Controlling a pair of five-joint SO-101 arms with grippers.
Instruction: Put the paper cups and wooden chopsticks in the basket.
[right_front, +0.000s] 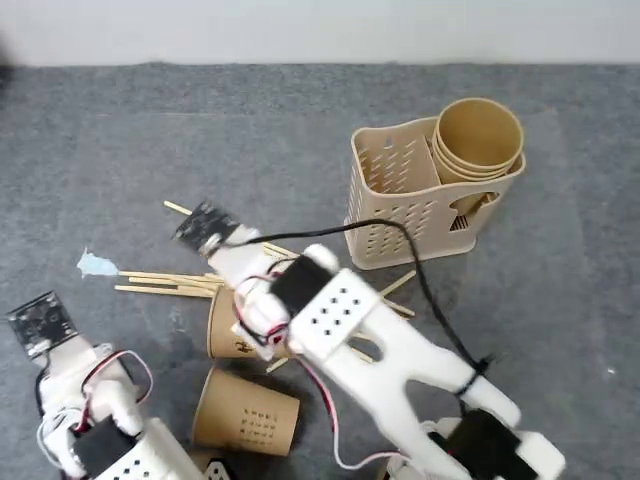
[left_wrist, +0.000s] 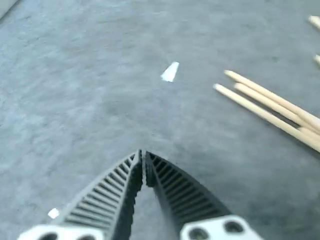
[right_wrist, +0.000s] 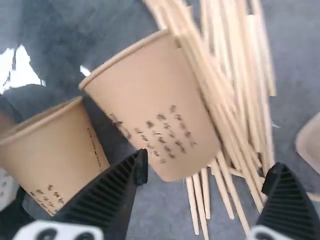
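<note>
My left pincer (left_wrist: 142, 154) sits low at the near-left of the gray mat (right_front: 120, 150), its ribbed jaws pressed together with nothing between them. Ahead of it lies a small pale scrap (left_wrist: 170, 71). Just right of that, a loose bundle of wooden chopsticks (right_front: 165, 283) lies flat on the mat.

Next come two paper cups on their sides. The farther cup (right_front: 225, 325) touches the chopsticks and is partly under my right arm (right_front: 340, 320). The nearer cup (right_front: 245, 412) lies just beside it, closer to me. My right pincer (right_wrist: 210, 165) hangs over the farther cup — jaws spread wide, the cup's base showing between them, gripping nothing.

At the far right stands the beige slotted basket (right_front: 400, 190) — upright, with a stack of paper cups (right_front: 478, 140) in its right compartment.
</note>
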